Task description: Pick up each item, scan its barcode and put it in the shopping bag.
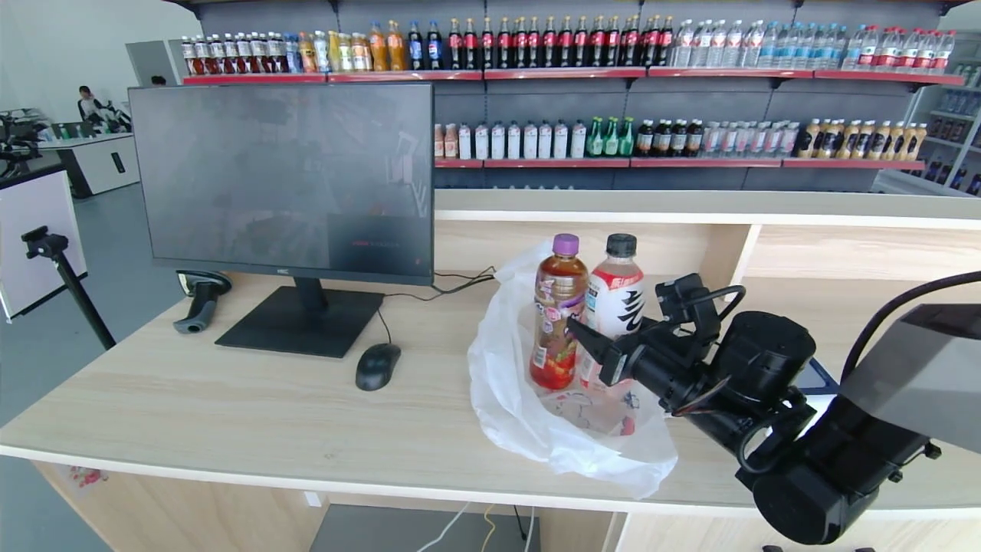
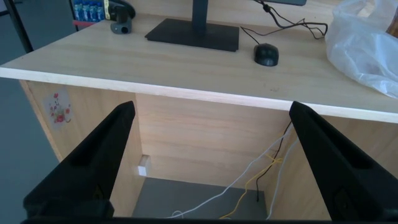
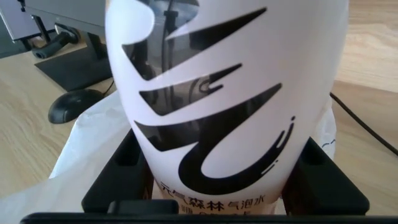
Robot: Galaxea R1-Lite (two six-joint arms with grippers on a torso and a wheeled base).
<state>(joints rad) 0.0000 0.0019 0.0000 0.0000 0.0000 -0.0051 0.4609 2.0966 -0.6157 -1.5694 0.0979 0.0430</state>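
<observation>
The bag, white thin plastic, lies open on the counter, and two bottles stand upright inside it, side by side and touching or nearly so. The purple-cap bottle with reddish drink is at the left in the bag. The white bottle with black cap is at the right in the bag.

R gripper is at the bag, at about mid height of the white bottle. One finger shows between the two bottles. In the right wrist view the white bottle sits between the black fingers of the R gripper. The jaws are pressed on both its sides, so the gripper holds this bottle. The bottle's foot is down in the bag, but I cannot tell if it stands on the bag's floor.

L gripper is to the left of the bag, in front of the counter's front edge and a little higher than the counter top. Its jaws are spread wide w/ nothing between them, and both fingers are free.

Left of the bag and near it lies a black mouse. Further left of the bag is the monitor on its stand. The scanner is still further left, well apart from the bag. Behind the bag, past the counter's raised back, are shelves w/ rows of drinks.
</observation>
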